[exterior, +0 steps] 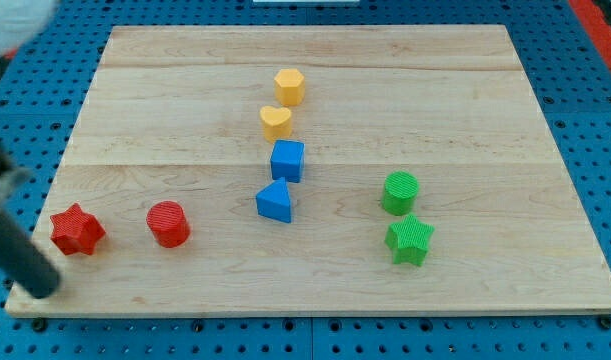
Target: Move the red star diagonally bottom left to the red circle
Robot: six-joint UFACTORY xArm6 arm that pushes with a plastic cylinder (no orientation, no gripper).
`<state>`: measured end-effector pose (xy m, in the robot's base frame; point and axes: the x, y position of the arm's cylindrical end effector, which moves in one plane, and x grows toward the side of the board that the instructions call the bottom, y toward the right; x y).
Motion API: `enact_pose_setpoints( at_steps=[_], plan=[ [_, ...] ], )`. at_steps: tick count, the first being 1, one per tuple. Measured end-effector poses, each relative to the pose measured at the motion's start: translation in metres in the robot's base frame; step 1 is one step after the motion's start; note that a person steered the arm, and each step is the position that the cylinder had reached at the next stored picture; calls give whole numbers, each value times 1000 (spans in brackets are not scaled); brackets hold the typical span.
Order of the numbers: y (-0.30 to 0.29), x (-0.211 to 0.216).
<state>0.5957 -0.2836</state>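
My tip is moving fast low over the worktop near its bottom-left corner, just below-left of the red star; this tool is a bare rod, holding nothing. The red circle sits near the star's right. Mid-worktop, 2 yellow blocks top 2 blue blocks.

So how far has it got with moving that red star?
Done: the red star already sits to the view's left of the red circle, though level with it, not lower. In hand: my tip is moving fast, just below-left of the star, apart from it. Left: bringing the star down so it lies diagonally bottom-left of the circle.
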Motion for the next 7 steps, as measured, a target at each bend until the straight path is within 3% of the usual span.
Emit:
enact_pose_setpoints(
  at_steps=[1, 2, 3, 5, 7],
  plan=[
    [-21, -8],
    [-7, -52],
    [20, -69],
    [155, -61],
    [160, -32]
  ],
)
